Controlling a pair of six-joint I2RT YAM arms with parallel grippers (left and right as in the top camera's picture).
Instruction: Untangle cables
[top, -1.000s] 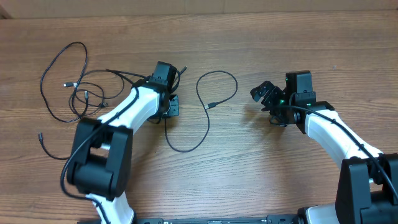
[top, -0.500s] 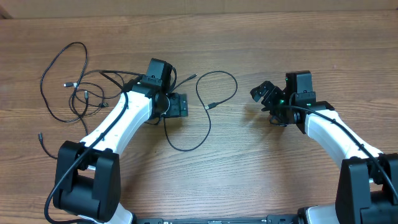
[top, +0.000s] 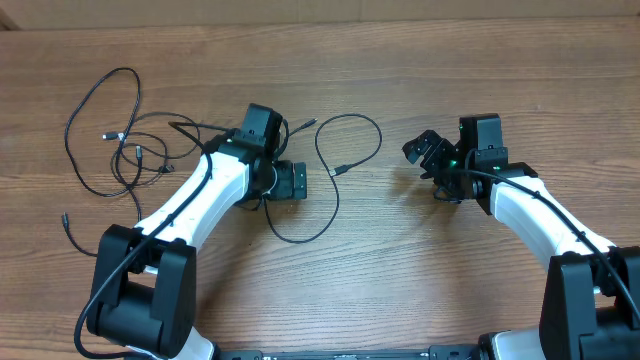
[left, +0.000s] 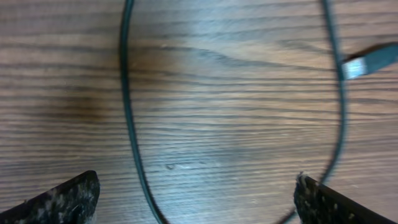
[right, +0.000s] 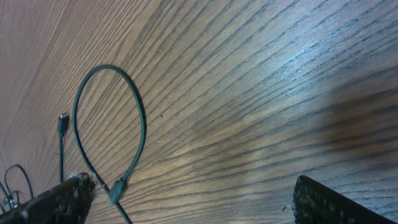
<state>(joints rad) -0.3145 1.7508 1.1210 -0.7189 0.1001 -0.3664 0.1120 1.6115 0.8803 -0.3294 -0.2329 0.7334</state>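
Note:
One thin black cable (top: 332, 205) loops across the table's middle, its plug (top: 339, 169) lying inside the loop. My left gripper (top: 296, 181) stands open over the loop's left side, holding nothing. The left wrist view shows two strands of that cable (left: 127, 93) running between my wide-apart fingertips (left: 69, 198), and a silver-tipped plug (left: 365, 62) at upper right. More cables (top: 120, 140) lie tangled at far left. My right gripper (top: 427, 163) is open and empty, right of the loop. In its view the cable loop (right: 140, 127) and plug (right: 118, 189) lie by the left fingertip (right: 62, 200).
The wooden table (top: 400, 260) fills the view. A loose cable end (top: 66, 220) lies at front left, near the left arm's base (top: 140, 300). The right arm (top: 540, 220) reaches in from the front right corner.
My left gripper has gone from shut to open, letting go of the cable, and its wrist has swung a little to the right. The right arm has not moved.

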